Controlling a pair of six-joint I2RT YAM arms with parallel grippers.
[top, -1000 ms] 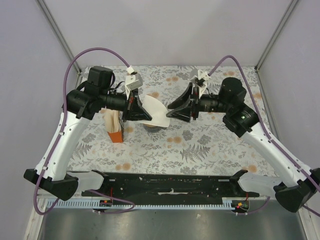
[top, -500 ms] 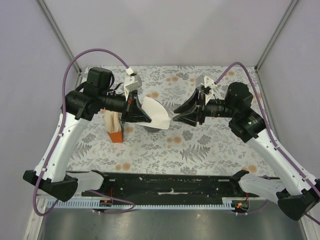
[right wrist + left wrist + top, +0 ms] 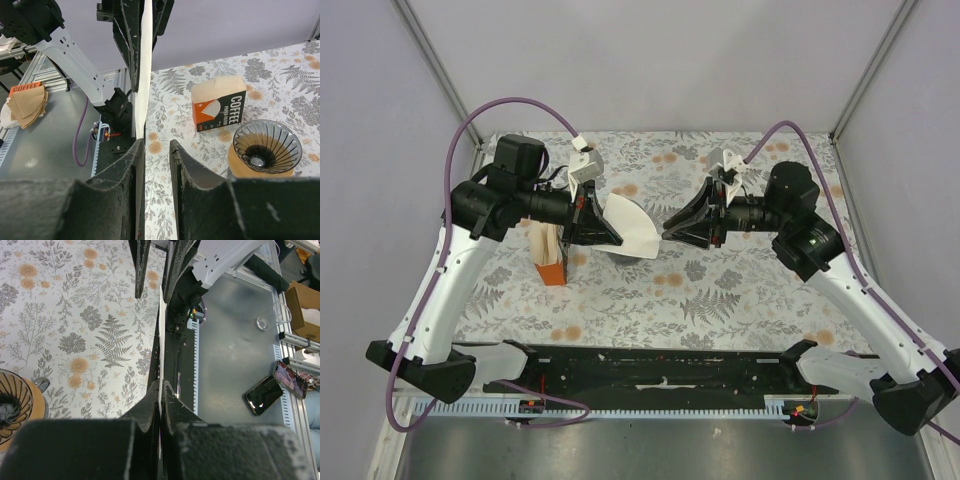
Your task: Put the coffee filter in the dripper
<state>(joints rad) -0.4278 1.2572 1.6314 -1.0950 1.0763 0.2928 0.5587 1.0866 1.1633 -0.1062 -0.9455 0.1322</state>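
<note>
A: Looking from above: shows the left hand (image 3: 615, 236) clamped shut on the coffee filter (image 3: 633, 228), held above the floral surface (image 3: 720, 290). And opposite?

B: Shows the right hand (image 3: 668, 230) pointing at it, tips just beside the paper's far edge.

A: Switching to the left wrist: catches the filter edge-on, pinched between closed fingers, with the dripper (image 3: 15, 407) down on the surface, low left.

B: Moving to the right wrist: finds fingers partly apart, gripping nothing, paper edge reaching their gap. Puts the dripper beside the coffee packet (image 3: 220, 107).
</note>
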